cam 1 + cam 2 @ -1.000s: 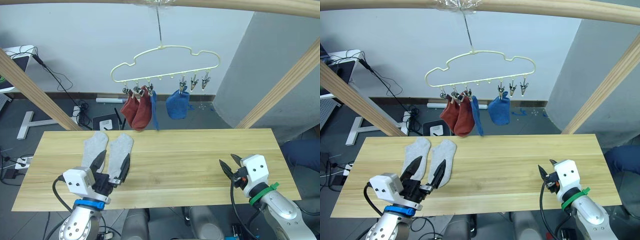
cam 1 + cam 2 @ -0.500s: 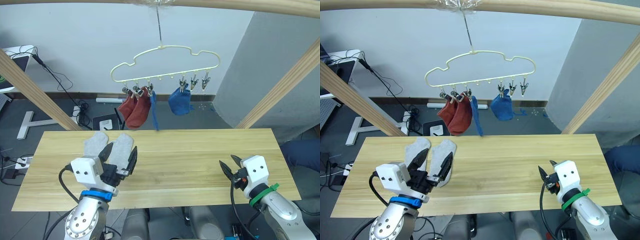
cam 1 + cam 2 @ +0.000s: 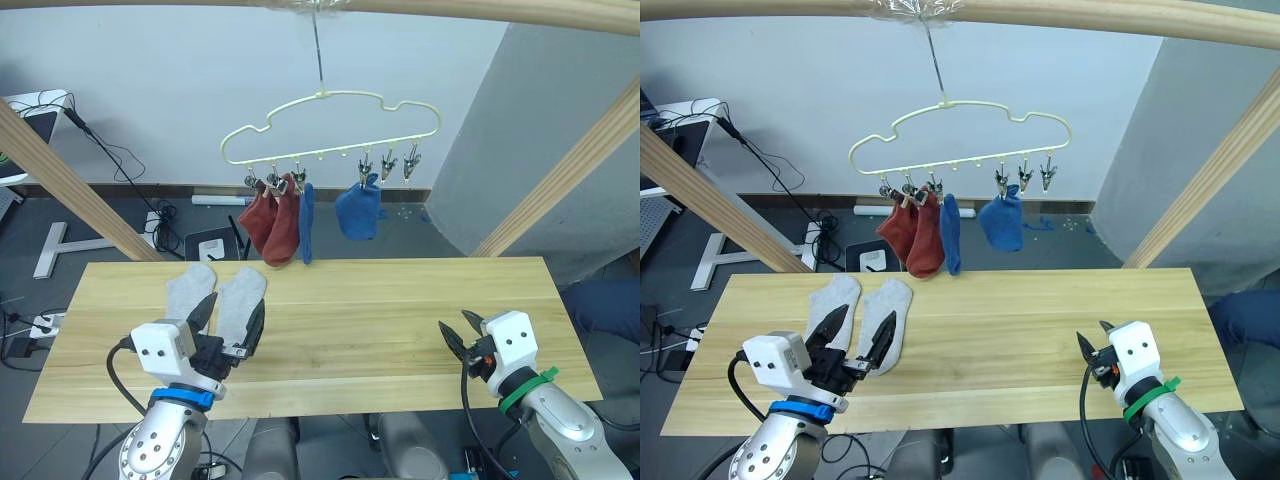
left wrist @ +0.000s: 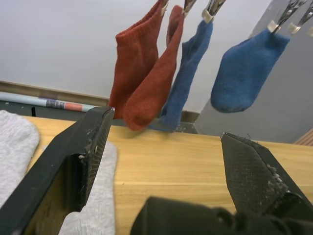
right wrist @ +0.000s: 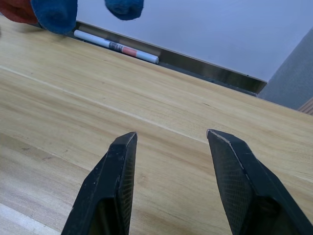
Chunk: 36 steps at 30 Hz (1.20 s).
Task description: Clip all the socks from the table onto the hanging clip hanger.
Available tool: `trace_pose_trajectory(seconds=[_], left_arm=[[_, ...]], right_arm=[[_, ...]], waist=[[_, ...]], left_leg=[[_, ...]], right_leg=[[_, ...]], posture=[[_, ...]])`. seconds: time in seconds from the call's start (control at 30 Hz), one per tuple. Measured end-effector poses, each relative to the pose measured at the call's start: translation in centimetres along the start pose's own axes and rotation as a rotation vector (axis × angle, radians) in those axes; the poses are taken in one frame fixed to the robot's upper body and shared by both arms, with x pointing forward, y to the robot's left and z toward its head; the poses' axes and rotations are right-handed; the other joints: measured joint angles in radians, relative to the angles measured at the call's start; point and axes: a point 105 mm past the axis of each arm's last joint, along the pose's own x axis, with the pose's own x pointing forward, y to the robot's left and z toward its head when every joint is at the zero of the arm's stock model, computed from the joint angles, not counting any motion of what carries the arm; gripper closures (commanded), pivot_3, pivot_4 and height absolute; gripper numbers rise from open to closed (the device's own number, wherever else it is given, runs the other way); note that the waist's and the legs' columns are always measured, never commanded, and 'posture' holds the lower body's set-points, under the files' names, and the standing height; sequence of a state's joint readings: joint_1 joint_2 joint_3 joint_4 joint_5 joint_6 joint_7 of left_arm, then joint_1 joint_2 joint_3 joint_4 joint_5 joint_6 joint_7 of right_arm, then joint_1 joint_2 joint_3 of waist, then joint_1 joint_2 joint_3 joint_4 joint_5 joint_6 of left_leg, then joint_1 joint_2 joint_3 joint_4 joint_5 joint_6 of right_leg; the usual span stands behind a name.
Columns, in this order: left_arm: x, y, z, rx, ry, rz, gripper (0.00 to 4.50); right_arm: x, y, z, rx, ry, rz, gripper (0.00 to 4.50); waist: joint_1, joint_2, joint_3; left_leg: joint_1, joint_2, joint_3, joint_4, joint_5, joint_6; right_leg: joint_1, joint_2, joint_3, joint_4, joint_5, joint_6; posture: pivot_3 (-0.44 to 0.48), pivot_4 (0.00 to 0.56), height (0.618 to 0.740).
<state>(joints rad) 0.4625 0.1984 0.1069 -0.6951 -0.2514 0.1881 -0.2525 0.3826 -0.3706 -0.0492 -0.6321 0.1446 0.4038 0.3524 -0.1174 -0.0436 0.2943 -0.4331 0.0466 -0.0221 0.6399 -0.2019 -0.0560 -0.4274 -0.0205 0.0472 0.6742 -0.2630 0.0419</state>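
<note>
Your left gripper [image 3: 228, 318] gapes wide and empty over two grey socks [image 3: 215, 295], lower left; right gripper [image 3: 458, 335] open, empty. Hanger [image 3: 330, 125] seemingly holds four socks.

bare surface [image 3: 400, 320] lies open between my pincers; two grey socks [image 3: 215, 298] lie under my left pincer [image 3: 226, 322].

A: What runs across the top?
B: A pale round wooden beam [image 3: 480, 10], with slanted light wooden posts at left [image 3: 70, 185] and right [image 3: 560, 175].

A: And on the dark grey floor [image 3: 130, 230]?
B: Black cables [image 3: 110, 155], a white power strip [image 3: 40, 325], a white metal stand foot [image 3: 55, 248], and a thin white tube [image 3: 215, 200] along the skirting.
</note>
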Motion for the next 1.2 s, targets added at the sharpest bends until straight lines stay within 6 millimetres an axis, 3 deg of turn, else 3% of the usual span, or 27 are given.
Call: trace_pose_trajectory(seconds=[0.4, 0.7, 1.13, 1.2], left_arm=[[-0.2, 0.3, 0.2, -0.008, -0.009, -0.008, 0.49], [-0.1, 1.6, 0.5, 0.013, -0.014, -0.003, 0.49], [4.5, 1.2, 3.5, 0.07, -0.042, -0.195, 0.49], [5.1, 0.7, 4.2, 0.079, -0.031, -0.277, 0.49]], right_arm=[[0.1, 0.0, 0.1, -0.002, -0.004, -0.001, 2.17], [0.7, -0.2, 1.1, -0.005, -0.022, 0.0, 2.17], [4.4, 0.1, 8.8, 0.071, -0.143, 0.051, 2.17], [5.1, 0.6, 10.8, 0.088, -0.164, 0.073, 2.17]], waist=[[0.0, 0.0, 0.0], [0.001, 0.0, 0.0], [0.001, 0.002, 0.002], [0.001, 0.002, 0.004]], left_leg=[[0.0, 0.0, 0.0, -0.001, 0.0, 0.0], [0.0, 0.0, 0.001, -0.001, 0.0, 0.0], [0.0, 0.0, -0.001, -0.003, 0.0, 0.0], [0.0, 0.0, -0.001, -0.002, 0.0, 0.0]], right_leg=[[0.0, 0.0, 0.0, 0.0, 0.0, 0.0], [-0.001, 0.0, 0.0, 0.0, 0.0, 0.0], [-0.001, 0.003, 0.0, 0.002, 0.002, 0.006], [-0.002, 0.003, 0.0, 0.004, 0.003, 0.006]], posture=[[-0.235, 0.282, 0.74], [-0.233, 0.289, 0.74], [-0.236, 0.309, 0.74], [-0.24, 0.318, 0.74]])
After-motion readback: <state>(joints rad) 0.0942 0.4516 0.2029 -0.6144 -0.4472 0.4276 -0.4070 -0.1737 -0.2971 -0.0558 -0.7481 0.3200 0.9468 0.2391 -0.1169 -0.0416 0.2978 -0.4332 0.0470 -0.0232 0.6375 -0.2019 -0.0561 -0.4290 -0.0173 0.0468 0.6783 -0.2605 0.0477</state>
